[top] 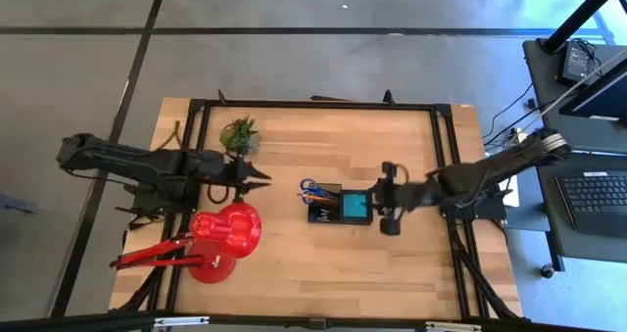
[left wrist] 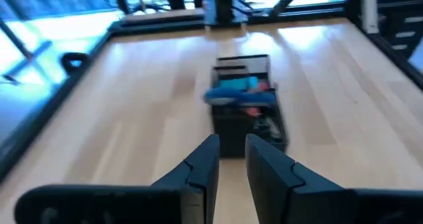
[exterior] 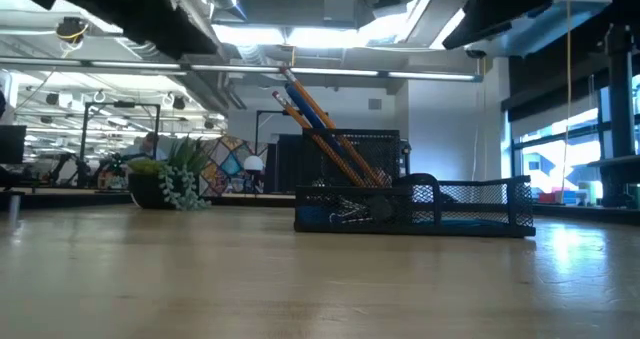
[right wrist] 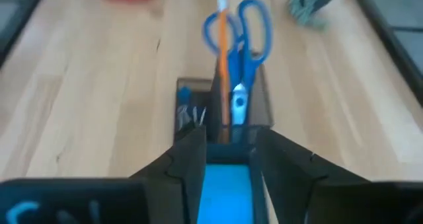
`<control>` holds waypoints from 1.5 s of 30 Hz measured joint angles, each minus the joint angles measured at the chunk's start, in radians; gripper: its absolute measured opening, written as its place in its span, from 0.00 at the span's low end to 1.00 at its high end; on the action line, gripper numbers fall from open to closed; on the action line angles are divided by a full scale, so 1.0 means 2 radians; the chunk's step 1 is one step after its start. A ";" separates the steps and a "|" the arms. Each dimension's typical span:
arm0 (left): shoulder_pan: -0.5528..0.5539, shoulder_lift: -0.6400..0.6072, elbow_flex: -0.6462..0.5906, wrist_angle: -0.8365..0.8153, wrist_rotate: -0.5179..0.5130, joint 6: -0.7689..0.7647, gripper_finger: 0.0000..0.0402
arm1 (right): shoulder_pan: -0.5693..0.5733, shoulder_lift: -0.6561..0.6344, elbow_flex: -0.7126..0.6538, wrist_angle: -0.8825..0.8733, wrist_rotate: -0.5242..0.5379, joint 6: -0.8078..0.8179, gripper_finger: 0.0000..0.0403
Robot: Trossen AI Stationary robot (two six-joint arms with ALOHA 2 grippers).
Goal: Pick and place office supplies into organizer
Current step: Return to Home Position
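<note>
The black mesh organizer [top: 323, 215] stands on the table's middle; it also shows in the low view [exterior: 480, 204]. Blue-handled scissors [right wrist: 254, 26] and an orange pencil [right wrist: 223, 65] stand slanting in its left compartment, leaning on its wall. The cyan note pad [top: 355, 207] lies in its right compartment. My right gripper [top: 376, 207] hovers open above the pad [right wrist: 225, 191], its fingers on either side of it in the wrist view, touching nothing. My left gripper [top: 266, 178] is open by a narrow gap and empty, left of the organizer [left wrist: 241, 128], pointing at it.
A red desk lamp [top: 223, 232] stands at the near left, close under my left arm. A small green potted plant [top: 240, 134] stands at the far left. Bare wood lies around the organizer on all sides.
</note>
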State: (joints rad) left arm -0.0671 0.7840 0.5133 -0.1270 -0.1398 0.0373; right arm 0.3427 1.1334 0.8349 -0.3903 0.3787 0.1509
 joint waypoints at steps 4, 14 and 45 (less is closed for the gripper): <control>0.036 -0.035 0.000 -0.011 0.000 0.019 0.17 | -0.047 -0.083 -0.067 0.056 -0.021 -0.046 0.34; 0.117 -0.134 -0.013 -0.089 0.002 0.010 0.14 | -0.115 -0.263 -0.159 0.075 -0.022 -0.104 0.34; 0.150 -0.392 -0.223 0.016 0.004 -0.013 0.13 | -0.125 -0.565 -0.296 0.051 -0.021 -0.079 0.34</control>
State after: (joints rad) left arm 0.2321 0.0002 0.0665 -0.0945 -0.1318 0.0103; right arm 0.0933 0.0029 0.2420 -0.2886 0.3370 -0.0067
